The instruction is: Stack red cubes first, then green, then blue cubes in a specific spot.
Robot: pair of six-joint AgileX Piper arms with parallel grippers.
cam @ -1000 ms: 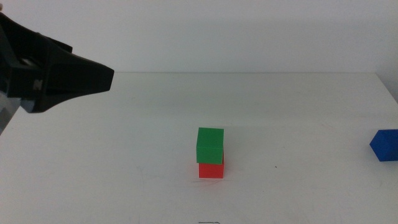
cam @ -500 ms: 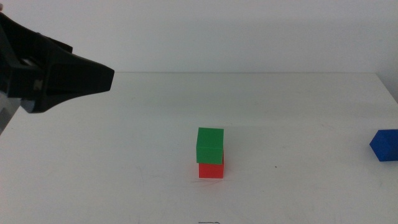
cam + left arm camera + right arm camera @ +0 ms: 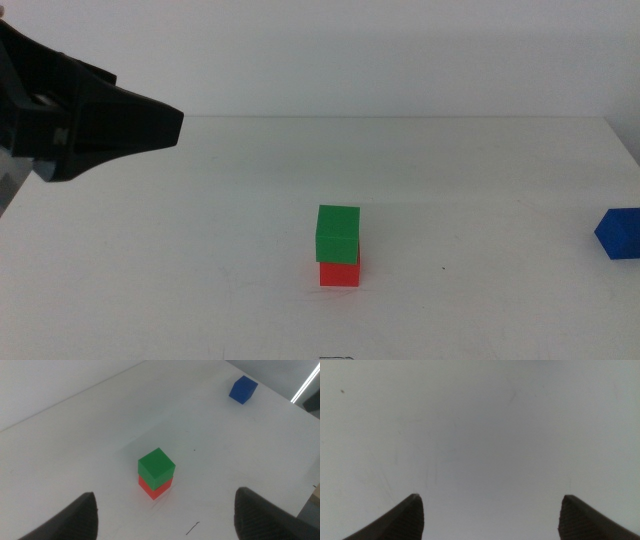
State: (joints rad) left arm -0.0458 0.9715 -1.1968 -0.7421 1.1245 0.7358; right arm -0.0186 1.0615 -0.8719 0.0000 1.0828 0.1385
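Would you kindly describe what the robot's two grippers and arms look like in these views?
The left gripper has two dark, matte jaws that taper to blunt wedge tips. In the middle view its black, angular housing narrows to a snout. The right gripper has matching dark, pointed jaws. No cables are visible.

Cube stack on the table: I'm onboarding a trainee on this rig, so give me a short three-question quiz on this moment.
1. True or false: the green cube sits on top of the red cube.
2. Where is the blue cube? A) on the green cube B) alone near the table's right edge C) in the left gripper
3. Fill in: both the left gripper and the right gripper have jaws that are ____ and hold nothing.

Key:
1. True; it overhangs slightly to the left.
2. B.
3. Open.
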